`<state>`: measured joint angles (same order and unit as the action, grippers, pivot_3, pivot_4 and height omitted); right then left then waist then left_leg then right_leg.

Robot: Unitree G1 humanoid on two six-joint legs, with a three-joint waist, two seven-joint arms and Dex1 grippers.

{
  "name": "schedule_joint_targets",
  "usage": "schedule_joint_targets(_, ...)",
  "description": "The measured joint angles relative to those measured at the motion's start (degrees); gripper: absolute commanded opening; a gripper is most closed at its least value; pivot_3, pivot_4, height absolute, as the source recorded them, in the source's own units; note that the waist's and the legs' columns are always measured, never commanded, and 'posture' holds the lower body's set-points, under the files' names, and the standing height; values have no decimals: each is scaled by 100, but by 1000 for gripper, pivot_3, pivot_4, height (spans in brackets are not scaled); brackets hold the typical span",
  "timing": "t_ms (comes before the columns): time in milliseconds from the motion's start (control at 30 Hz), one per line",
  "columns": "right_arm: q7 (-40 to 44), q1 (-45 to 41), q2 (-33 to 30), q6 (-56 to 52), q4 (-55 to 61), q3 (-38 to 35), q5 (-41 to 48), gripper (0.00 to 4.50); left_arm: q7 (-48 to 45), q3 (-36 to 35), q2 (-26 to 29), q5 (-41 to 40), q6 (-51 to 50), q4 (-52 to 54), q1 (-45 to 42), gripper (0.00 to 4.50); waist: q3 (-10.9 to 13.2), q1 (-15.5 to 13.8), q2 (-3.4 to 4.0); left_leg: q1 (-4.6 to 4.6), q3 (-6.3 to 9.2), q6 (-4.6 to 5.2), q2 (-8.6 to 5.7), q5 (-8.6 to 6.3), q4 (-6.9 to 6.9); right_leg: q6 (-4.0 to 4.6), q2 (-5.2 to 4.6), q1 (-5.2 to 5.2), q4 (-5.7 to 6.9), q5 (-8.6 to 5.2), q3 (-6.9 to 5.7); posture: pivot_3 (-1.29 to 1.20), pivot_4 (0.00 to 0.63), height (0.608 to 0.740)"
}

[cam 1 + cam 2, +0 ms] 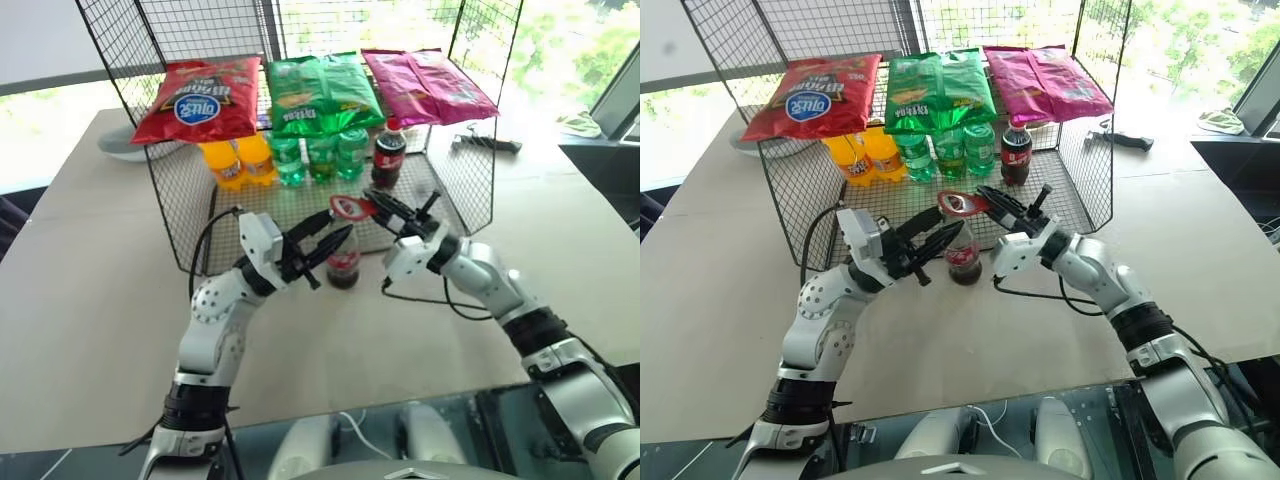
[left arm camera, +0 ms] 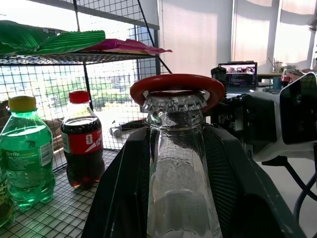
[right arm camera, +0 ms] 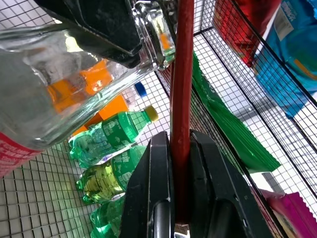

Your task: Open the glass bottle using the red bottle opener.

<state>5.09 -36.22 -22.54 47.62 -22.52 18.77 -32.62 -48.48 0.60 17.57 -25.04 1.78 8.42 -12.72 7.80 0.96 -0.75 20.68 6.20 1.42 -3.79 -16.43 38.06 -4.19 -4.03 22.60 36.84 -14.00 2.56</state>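
Before the wire rack (image 1: 190, 215), left gripper (image 1: 330, 229) clamps the glass bottle (image 1: 343, 262) of dark drink, right gripper (image 1: 385, 208) pinches the red bottle opener (image 1: 352, 207).

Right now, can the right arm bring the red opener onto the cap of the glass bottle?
Probably yes. The right pincer grips the red bottle opener, whose loop already sits at the cap of the glass bottle. The left pincer holds the neck below, leaving the cap free.

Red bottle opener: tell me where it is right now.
The flat red bottle opener is clamped in the right gripper, its loop head sitting over the metal cap of the slim clear glass bottle, which the left gripper holds, just before the wire rack.
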Motion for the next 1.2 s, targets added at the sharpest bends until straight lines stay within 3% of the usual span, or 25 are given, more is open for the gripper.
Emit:
schedule_joint_targets(300, 823, -475, -362, 76, -105, 86, 425, 0, 7, -6, -17, 0, 22, -38, -31, 1363, 6, -16, 7, 3, 1, 1, -1, 0, 0, 0, -2, 0, -3, 0, -1, 0, 150, 740)
schedule_joint_targets(567, 941, -755, -513, 293, -281, 76, 382, 0, 10, -4, -26, -1, 28, -39, -41, 1363, 13, -36, 9, 8, 6, 1, -2, 0, -1, 0, -3, 1, -7, 0, -4, 0, 150, 740)
schedule_joint_targets(1200, -198, -1306, -901, 859, -339, 28, -741, 0, 54, 166, -92, 26, 55, -130, -218, 1363, 19, -12, 13, 6, -2, -1, -1, 1, -44, 2, -3, 8, -31, -1, 4, 0, 150, 740)
